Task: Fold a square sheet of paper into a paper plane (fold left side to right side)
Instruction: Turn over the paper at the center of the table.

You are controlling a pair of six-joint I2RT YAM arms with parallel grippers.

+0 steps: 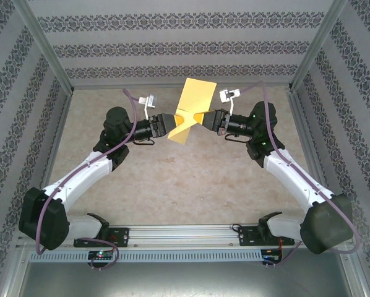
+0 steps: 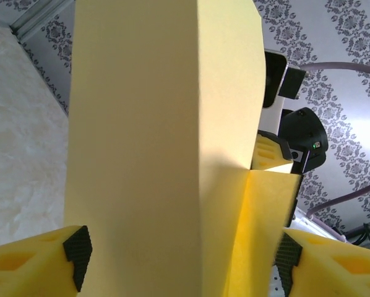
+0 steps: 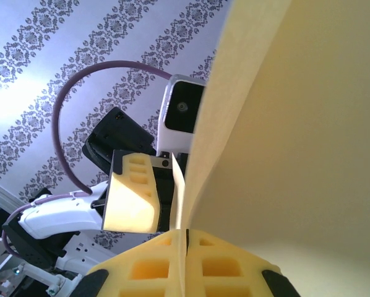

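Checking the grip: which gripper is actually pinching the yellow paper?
The right gripper: its fingers are shut on the yellow paper; the left gripper stands open around it.

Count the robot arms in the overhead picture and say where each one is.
2. The left arm reaches in from bottom left, the right arm from bottom right; both meet at the yellow paper. None seems hidden.
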